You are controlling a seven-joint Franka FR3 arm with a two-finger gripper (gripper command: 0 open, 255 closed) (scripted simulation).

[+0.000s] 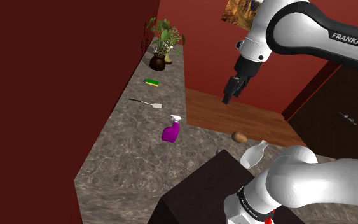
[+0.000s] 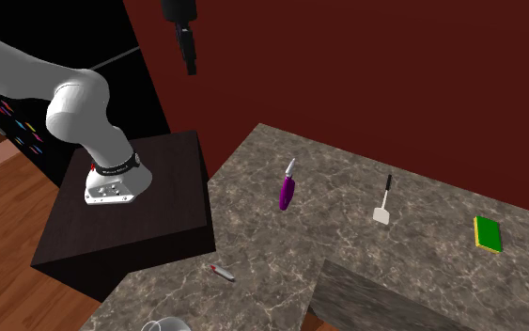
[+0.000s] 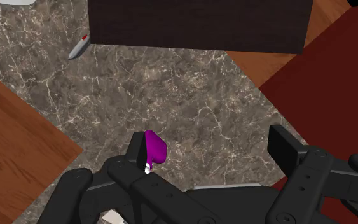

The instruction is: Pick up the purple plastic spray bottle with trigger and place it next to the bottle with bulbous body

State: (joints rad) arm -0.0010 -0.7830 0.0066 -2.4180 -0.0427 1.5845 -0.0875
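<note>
The purple spray bottle (image 1: 170,130) with a white trigger head stands upright on the marbled counter (image 1: 133,159). In the second exterior view the spray bottle (image 2: 287,191) rests mid-counter. A white bottle with a bulbous body (image 1: 254,156) stands by the dark stand, near the counter's edge. My black gripper (image 1: 228,95) hangs high above the counter, well apart from both. In the wrist view the gripper (image 3: 210,149) is open, its fingers wide apart, and the spray bottle (image 3: 154,147) shows far below beside one finger, not touched.
A brown potato-like lump (image 1: 239,136) lies near the bulbous bottle. A white spatula (image 1: 147,102), a green-yellow sponge (image 1: 151,82) and a potted plant (image 1: 161,44) sit farther along the counter. A small grey pen (image 2: 223,273) lies by the stand (image 2: 131,226). Red walls border the counter.
</note>
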